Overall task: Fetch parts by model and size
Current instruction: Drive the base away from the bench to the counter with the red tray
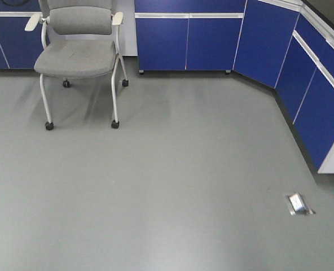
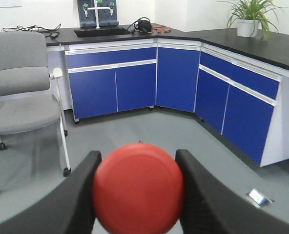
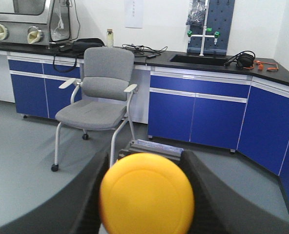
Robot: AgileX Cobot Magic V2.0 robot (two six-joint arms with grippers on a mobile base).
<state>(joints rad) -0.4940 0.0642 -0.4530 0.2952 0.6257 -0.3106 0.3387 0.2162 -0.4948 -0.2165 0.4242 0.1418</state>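
I judge the red push-button point(image 2: 137, 195) clamped in the left gripper point(image 2: 137, 161), and the yellow push-button point(image 3: 145, 200) clamped in the right gripper point(image 3: 145, 165), may slip: smooth rounded caps.

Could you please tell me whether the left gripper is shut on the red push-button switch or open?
Shut on it: the red mushroom-cap push-button switch sits between the left gripper's black fingers, touching both.

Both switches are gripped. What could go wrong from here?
The red mushroom-capped plastic switch in the left pincer and the yellow mushroom-capped plastic switch in the right pincer hide their own grip points, so a slip might go unnoticed. The metal floor box could jolt the base. The grey wheeled chair ahead could be bumped.
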